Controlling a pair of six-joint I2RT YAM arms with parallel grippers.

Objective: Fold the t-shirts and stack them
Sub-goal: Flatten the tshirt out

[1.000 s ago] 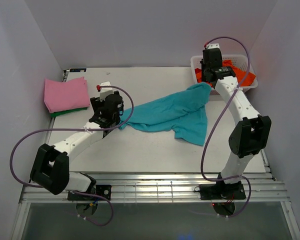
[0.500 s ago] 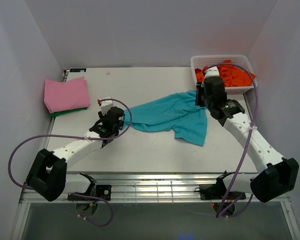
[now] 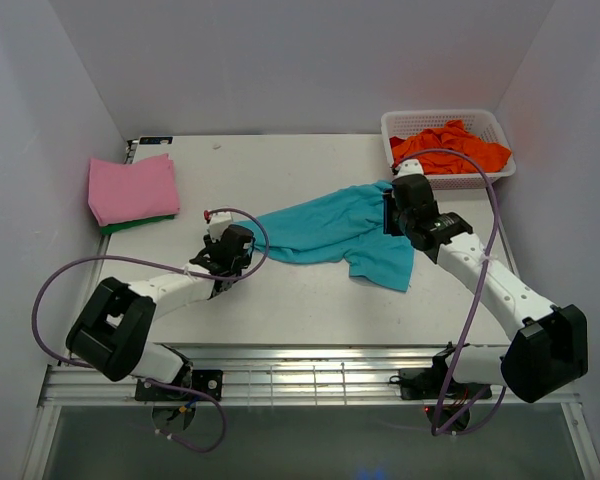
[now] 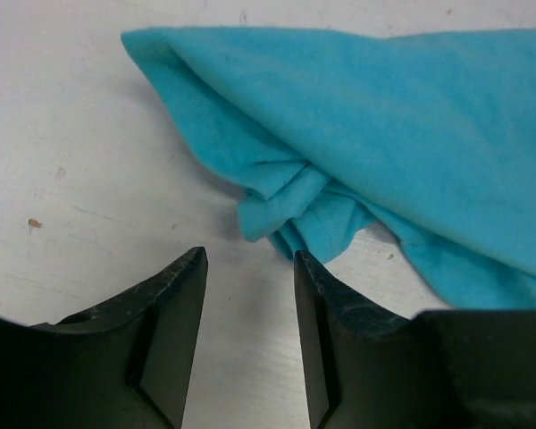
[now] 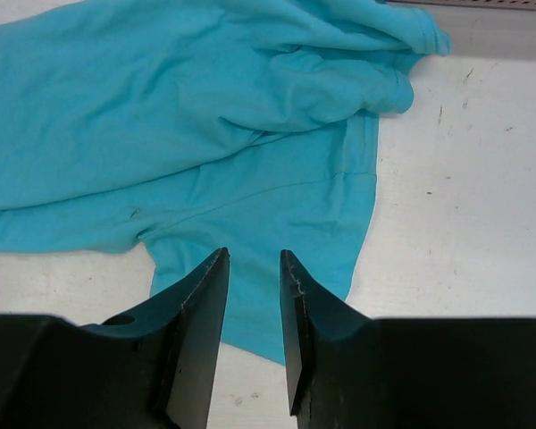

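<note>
Left wrist: left claw [image 4: 249,257] parted, seemingly clear of teal t-shirt [image 4: 411,116].

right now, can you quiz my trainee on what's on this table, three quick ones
1. Multiple choice: which t-shirt lies unfolded on the table between the two arms? A yellow, B the teal t-shirt, C black.
2. True or false: the white basket at the far right corner is empty.
3. Fill in: the folded pink t-shirt at the far left lies on top of a ___ one.

Key: 1 B. 2 false, orange cloth is heaped in it. 3 green, the green t-shirt shows under its near edge.
</note>
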